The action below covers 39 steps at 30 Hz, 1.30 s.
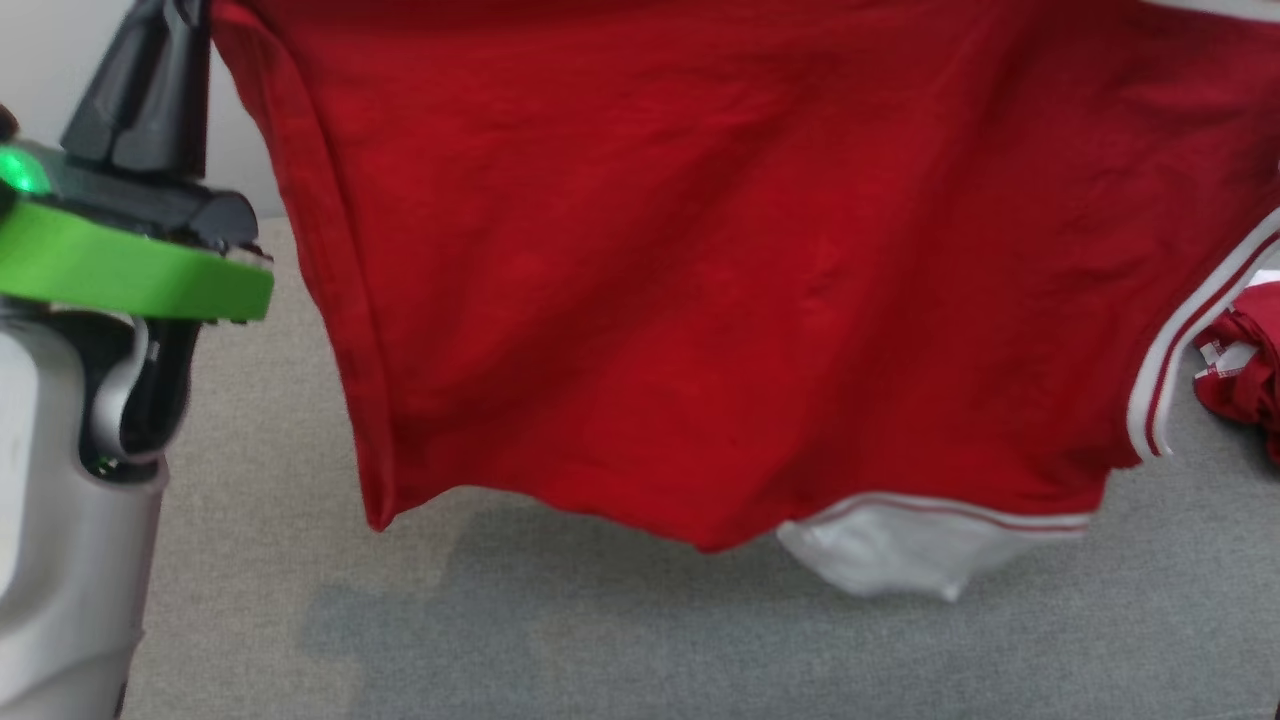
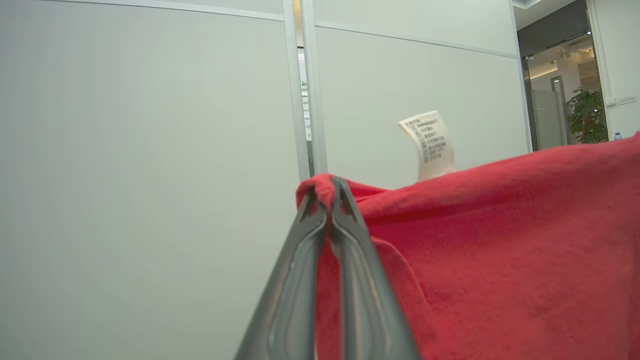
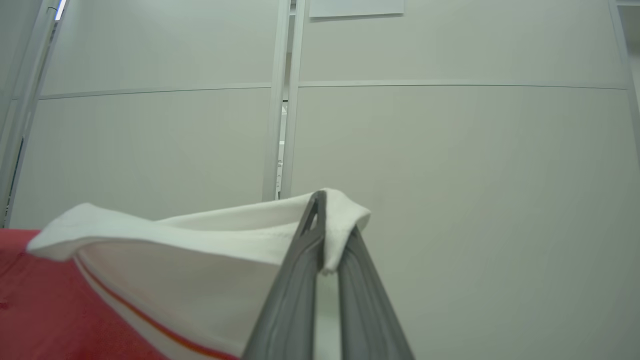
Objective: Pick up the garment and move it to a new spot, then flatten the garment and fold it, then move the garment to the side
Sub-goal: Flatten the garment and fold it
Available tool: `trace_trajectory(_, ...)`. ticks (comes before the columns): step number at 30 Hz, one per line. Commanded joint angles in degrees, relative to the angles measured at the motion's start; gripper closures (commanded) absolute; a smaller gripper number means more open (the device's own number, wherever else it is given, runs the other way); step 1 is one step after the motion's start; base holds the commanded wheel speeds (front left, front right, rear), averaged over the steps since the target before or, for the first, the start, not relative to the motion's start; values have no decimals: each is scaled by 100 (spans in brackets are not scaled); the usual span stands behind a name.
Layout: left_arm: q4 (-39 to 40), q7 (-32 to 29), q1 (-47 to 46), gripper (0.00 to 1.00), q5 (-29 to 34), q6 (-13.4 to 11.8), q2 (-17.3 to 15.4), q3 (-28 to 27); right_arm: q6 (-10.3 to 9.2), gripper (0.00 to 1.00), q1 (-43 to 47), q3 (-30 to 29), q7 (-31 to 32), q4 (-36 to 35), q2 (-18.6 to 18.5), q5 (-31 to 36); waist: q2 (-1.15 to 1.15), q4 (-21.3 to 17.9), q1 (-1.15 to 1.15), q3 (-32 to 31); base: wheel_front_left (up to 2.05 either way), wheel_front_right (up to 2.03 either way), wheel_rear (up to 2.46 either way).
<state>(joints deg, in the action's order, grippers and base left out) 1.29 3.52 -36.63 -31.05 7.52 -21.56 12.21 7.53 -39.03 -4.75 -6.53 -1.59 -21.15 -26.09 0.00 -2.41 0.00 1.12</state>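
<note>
Garment [image 1: 700, 300], red with white striped trim, hangs in the air as a wide sheet, stretched between the two arms with its long axis running from 9 to 3 o'clock in the head view. The left fingers [image 2: 299, 250] are pressed together on a red top corner at 10 o'clock; the right fingers [image 3: 300, 270] are pinched tight on a white trimmed corner. Everything else drops toward 6 o'clock from both grips, the lower hem near the grey table [image 1: 600, 640]; I cannot tell whether the white flap at its lowest point touches. Each arm carries one end, so neither is nearer. The next move likely turns on lowering both together, letting the hem land first. A second red cloth [image 1: 1240, 370] lies on the table at 3 o'clock, near the hanging side edge, and could get caught.
</note>
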Motion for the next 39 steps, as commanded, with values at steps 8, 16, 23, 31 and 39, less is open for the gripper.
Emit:
trace_trajectory(8, -1053, -456, -1202, 100, -294, -138, 157, -95, -10, 100, -1728, 655, 295, 1248, -120, 351, 0, 100, 0, 1266, 0, 0, 0)
trace_trajectory(16, -2422, 296, -2575, 100, -78, -202, 319, -233, -15, 100, -3506, 408, -493, 2607, 141, 1065, 0, 17, 0, 2107, 0, 0, 0)
trace_trajectory(23, -3168, 983, -2651, 100, -10, -138, 437, -255, -17, 100, -3288, 192, -790, 3157, 308, 1070, 0, -96, 0, 2132, 0, 0, 0)
trace_trajectory(31, -3559, 1180, -730, 100, 47, -101, 860, -643, -18, 100, -908, 316, -874, 3150, 524, 362, 0, -214, 0, 2024, 0, 0, 0)
trace_trajectory(39, -3502, 1174, 1363, 100, 512, -43, 1617, -1486, -18, 100, 1399, 290, -873, 2753, 962, -30, 0, -283, 0, 1693, 0, 0, 0)
